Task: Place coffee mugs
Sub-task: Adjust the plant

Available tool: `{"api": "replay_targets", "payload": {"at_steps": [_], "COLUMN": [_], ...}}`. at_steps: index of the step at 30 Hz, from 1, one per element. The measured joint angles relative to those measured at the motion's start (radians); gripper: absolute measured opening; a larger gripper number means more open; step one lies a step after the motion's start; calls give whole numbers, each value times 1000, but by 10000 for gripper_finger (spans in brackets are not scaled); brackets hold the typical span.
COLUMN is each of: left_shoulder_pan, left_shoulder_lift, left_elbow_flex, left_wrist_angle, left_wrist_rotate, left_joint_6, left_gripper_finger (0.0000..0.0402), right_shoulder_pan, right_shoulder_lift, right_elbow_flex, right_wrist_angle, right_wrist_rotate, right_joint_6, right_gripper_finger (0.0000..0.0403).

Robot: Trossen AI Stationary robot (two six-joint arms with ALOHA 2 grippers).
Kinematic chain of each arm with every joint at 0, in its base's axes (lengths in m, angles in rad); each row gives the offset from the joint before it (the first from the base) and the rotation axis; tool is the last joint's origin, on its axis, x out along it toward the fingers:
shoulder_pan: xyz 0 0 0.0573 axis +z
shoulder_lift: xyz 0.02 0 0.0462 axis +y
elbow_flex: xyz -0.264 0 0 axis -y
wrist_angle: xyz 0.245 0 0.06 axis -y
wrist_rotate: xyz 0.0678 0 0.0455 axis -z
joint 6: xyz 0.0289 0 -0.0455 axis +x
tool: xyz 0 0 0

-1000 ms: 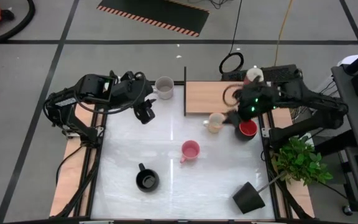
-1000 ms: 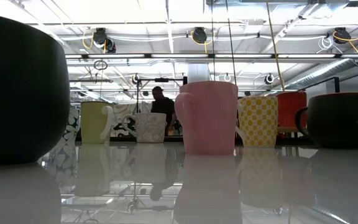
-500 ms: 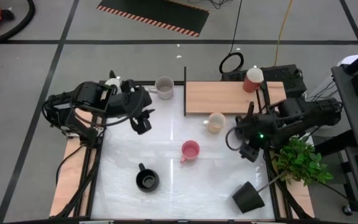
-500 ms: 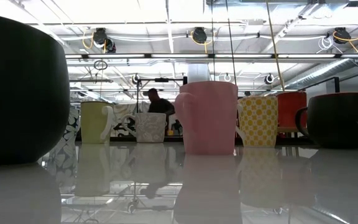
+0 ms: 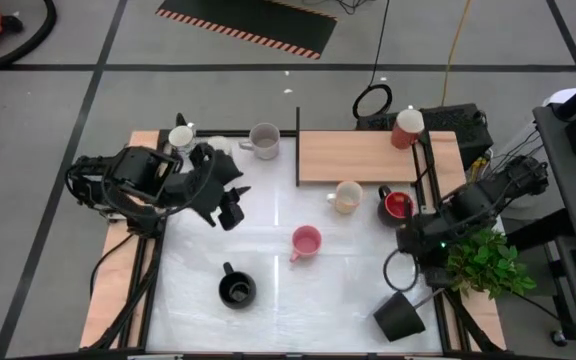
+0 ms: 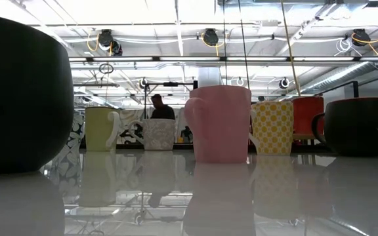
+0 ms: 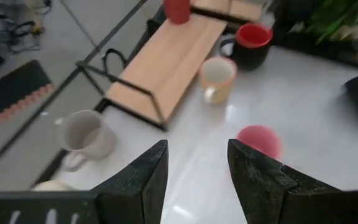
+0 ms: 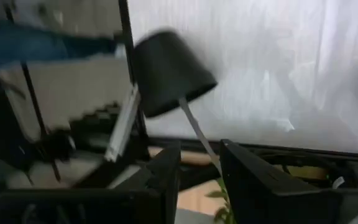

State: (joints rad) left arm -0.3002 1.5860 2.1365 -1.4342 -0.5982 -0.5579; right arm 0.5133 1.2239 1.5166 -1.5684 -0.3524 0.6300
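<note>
Between placements: both arms are hovering empty over the table

Your left gripper (image 5: pixel 230 205) and right gripper (image 5: pixel 405 268) are showing parted, empty jaws; the pink mug (image 5: pixel 306 241) is sitting mid-table, so you are likely needing a fresh approach next

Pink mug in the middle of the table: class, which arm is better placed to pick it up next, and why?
Probably the left. The left pincer hangs open over the table, facing the pink mug. The right pincer is at the table's right edge, pointing at the tipped black plant pot.
</note>
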Motion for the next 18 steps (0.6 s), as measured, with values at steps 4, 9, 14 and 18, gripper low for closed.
{"api": "replay_targets", "payload": {"at_steps": [4,9,14,18], "left_shoulder_pan": [-57,-132,-147,-137], "left_shoulder_lift": [0,11,56,92], "left_elbow_flex": [0,1,1,1], "left_wrist_angle": [61,140,159,166], "left_wrist_rotate": [-35,-133,-175,-128], "left_joint_6": [-126,-224,-292,-361], "left_gripper_finger": [170,170,170,170], "right_shoulder_pan": [55,110,153,178], "right_shoulder_lift": [-39,-127,-238,-297], "right_elbow_flex": [-118,-297,-489,-627], "right_wrist_angle": [41,170,295,486], "right_wrist_rotate": [-38,-46,-52,-104], "right_joint_6": [-58,-81,-61,-7], "right_gripper_finger": [126,149,165,169]}}
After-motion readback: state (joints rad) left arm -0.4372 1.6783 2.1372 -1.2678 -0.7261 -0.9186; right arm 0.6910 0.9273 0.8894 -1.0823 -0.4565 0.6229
